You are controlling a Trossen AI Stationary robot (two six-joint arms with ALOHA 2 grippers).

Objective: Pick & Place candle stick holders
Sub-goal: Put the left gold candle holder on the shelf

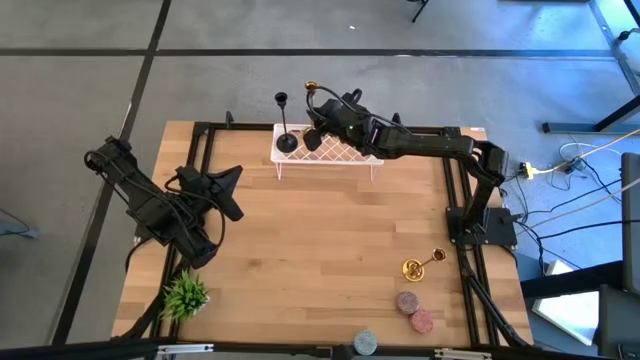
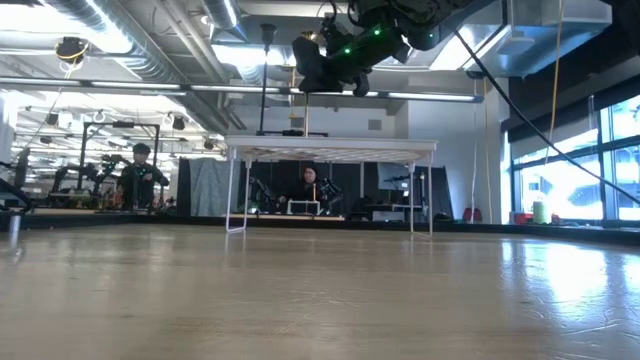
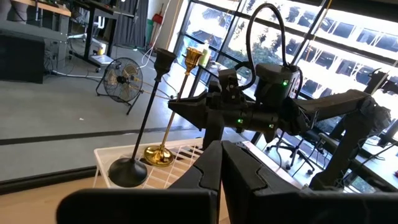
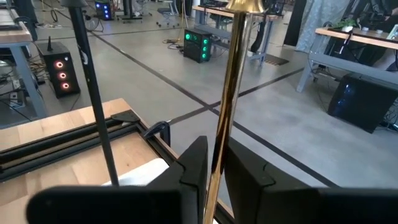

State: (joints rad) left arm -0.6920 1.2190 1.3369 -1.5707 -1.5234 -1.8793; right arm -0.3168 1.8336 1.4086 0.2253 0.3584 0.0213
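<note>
A white wire rack stands at the table's far edge. The matte black candle stick holder stands upright with its round base on the rack's left end. A gold holder stands beside it, and my right gripper is shut on its stem. The second gold holder stands upright on the table at the near right. My left gripper is shut and empty over the table's left part. My right gripper pinches the gold holder's stem between its two fingers, about halfway up. The fingers come level from the table's right and lie across the stem. The holder stands about upright, its round base on the rack's top, its cup above the fingers.
A small green plant sits at the near left corner. Two pinkish round things and a grey one lie near the front edge at the right. People stand in the room beyond the table.
</note>
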